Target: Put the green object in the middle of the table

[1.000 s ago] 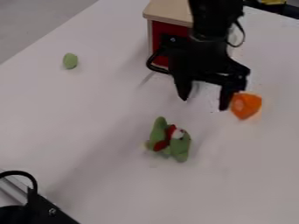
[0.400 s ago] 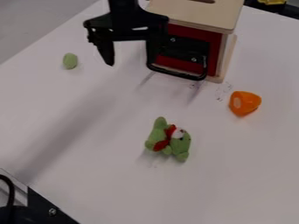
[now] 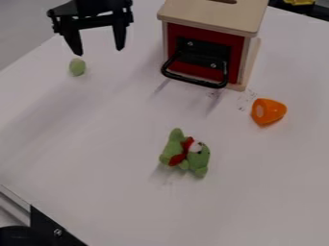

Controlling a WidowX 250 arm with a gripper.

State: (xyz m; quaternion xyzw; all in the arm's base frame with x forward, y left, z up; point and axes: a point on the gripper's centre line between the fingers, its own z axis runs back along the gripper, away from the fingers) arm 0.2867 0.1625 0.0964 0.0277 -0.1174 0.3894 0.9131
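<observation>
In the camera view, our black two-finger gripper (image 3: 99, 50) has its jaws spread wide, holding nothing. The small, oval green thing (image 3: 77, 67) sits at the upper left on the flat white table (image 3: 116, 192), near one tip. We guess it's our one. We should get it between both tips, go down slowly, then squeeze softly.

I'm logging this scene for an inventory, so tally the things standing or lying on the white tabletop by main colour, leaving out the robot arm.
Green: 2 (small oval object, plush toy with red and white parts)
Orange: 1 (orange piece)
Pale wood and red: 1 (box with a black handle)
Total: 4
</observation>
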